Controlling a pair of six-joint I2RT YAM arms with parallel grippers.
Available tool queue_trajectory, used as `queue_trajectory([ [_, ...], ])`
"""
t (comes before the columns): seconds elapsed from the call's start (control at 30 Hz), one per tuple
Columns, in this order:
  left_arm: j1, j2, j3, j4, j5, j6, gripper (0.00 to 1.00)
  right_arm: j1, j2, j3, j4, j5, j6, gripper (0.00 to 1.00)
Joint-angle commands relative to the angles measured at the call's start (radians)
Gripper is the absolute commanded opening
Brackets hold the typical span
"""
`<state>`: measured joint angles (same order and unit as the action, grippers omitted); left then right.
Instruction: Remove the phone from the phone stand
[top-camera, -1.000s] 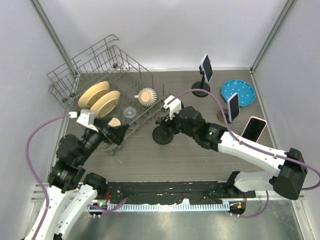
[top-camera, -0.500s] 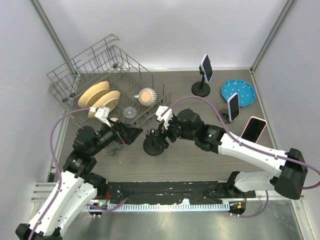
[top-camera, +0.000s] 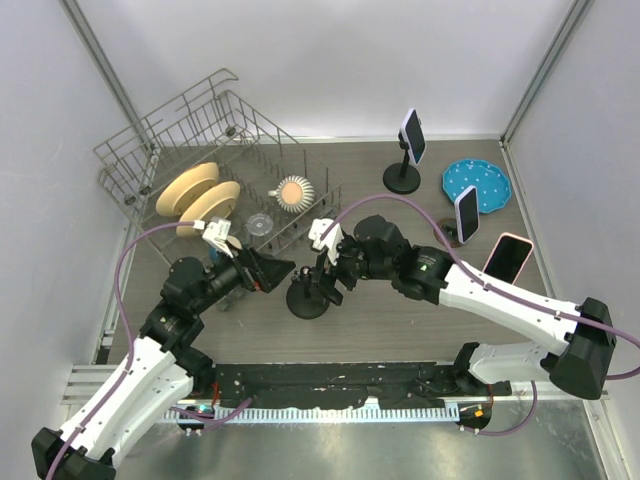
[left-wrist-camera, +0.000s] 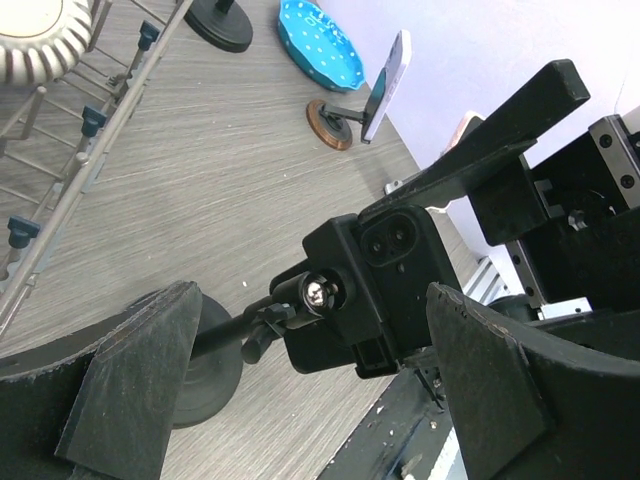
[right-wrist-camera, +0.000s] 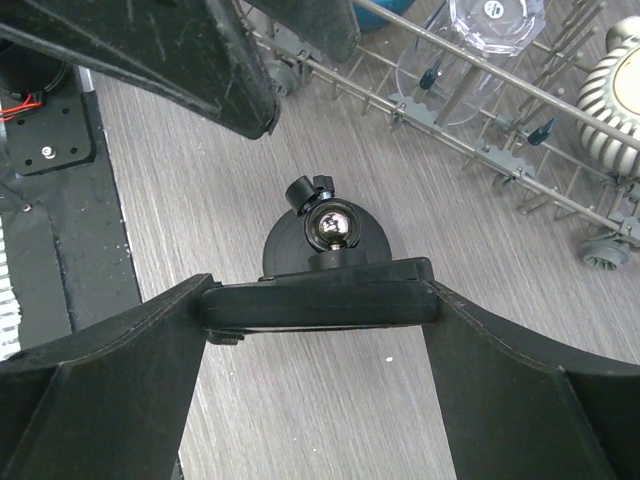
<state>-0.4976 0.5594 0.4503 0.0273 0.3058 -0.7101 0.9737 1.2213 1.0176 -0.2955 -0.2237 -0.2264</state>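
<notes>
A black phone (top-camera: 326, 268) sits in the clamp of a black stand whose round base (top-camera: 307, 299) rests on the table's middle. My right gripper (top-camera: 328, 272) is opening at the phone's two side edges; the right wrist view shows the phone (right-wrist-camera: 320, 292) edge-on between the fingers, above the stand's ball joint (right-wrist-camera: 332, 228). My left gripper (top-camera: 272, 270) is open just left of the stand. In the left wrist view its fingers straddle the clamp and phone back (left-wrist-camera: 385, 270), apart from them, with the stem (left-wrist-camera: 225, 342) between.
A wire dish rack (top-camera: 200, 150) with bowls stands at the back left, close behind the stand. Two more stands hold phones (top-camera: 412, 137) (top-camera: 466, 213) at the back right, beside a blue dotted plate (top-camera: 477, 183). A pink phone (top-camera: 508, 257) lies at the right.
My right gripper has carried the phone and stand left and nearer. My left gripper has swung right, and its open fingers now reach the stand.
</notes>
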Motion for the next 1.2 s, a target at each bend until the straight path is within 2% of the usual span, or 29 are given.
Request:
queue_trajectory([
  [0.0, -0.002, -0.009, -0.004, 0.022, -0.016, -0.002, 1.00, 0.011, -0.062, 0.050, -0.019, -0.052, 0.048, 0.90],
  [0.27, -0.024, -0.026, 0.002, -0.058, -0.014, 0.008, 1.00, 0.011, -0.120, 0.049, -0.001, -0.059, 0.099, 0.93],
  [0.4, -0.039, -0.030, 0.019, -0.079, 0.013, 0.012, 1.00, 0.011, -0.141, 0.036, 0.030, 0.030, 0.148, 0.93],
  [0.5, -0.058, -0.032, 0.033, -0.098, 0.065, 0.018, 1.00, 0.011, -0.192, 0.004, 0.079, 0.193, 0.203, 0.93],
  [0.53, -0.071, -0.033, 0.036, -0.099, 0.081, 0.018, 1.00, 0.011, -0.224, -0.019, 0.088, 0.304, 0.214, 0.93],
  [0.7, -0.139, -0.039, 0.048, -0.101, 0.107, 0.027, 1.00, 0.011, -0.342, -0.102, 0.156, 0.616, 0.309, 0.93],
  [0.77, -0.191, -0.023, 0.054, -0.096, 0.093, 0.029, 1.00, 0.011, -0.405, -0.154, 0.189, 0.729, 0.326, 0.93],
  [0.9, -0.323, 0.019, 0.068, -0.076, 0.017, 0.053, 1.00, 0.011, -0.482, -0.217, 0.213, 0.825, 0.351, 0.93],
  [1.17, -0.481, 0.161, 0.091, -0.032, -0.178, 0.093, 1.00, 0.011, -0.548, -0.272, 0.210, 0.842, 0.375, 0.93],
])
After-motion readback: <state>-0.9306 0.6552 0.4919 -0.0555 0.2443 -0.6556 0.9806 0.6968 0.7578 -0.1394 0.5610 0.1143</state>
